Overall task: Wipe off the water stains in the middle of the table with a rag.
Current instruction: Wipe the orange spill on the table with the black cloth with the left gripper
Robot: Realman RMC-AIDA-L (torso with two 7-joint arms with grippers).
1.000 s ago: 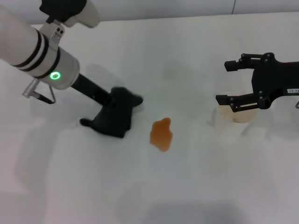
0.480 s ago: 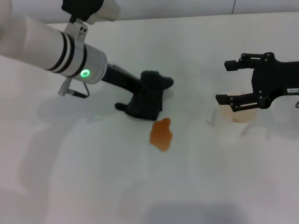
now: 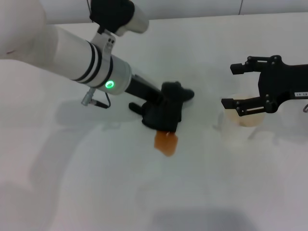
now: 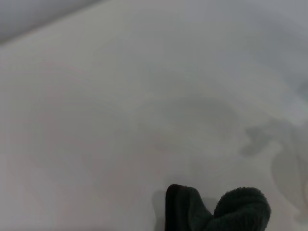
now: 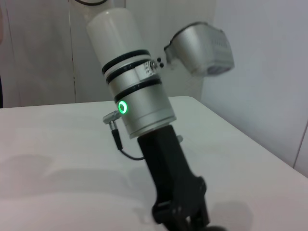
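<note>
The orange-amber water stain (image 3: 166, 143) lies in the middle of the white table (image 3: 96, 192). My left gripper (image 3: 161, 111) is shut on the black rag (image 3: 168, 115) and presses it down on the table at the stain's far edge, where the rag overlaps the blotch's top. The rag's folds also show in the left wrist view (image 4: 219, 211). My right gripper (image 3: 230, 85) is open and empty, held still at the right, above a translucent cup (image 3: 246, 118). The right wrist view shows the left arm (image 5: 139, 110) reaching down to the table.
The translucent plastic cup stands at the right, just under my right gripper's lower finger. The table's far edge runs along the top of the head view, with a wall behind it. White table surface stretches in front of the stain.
My left arm has swept the rag to the right and toward the stain, from well left of it to touching its upper edge. The right arm has not moved.
</note>
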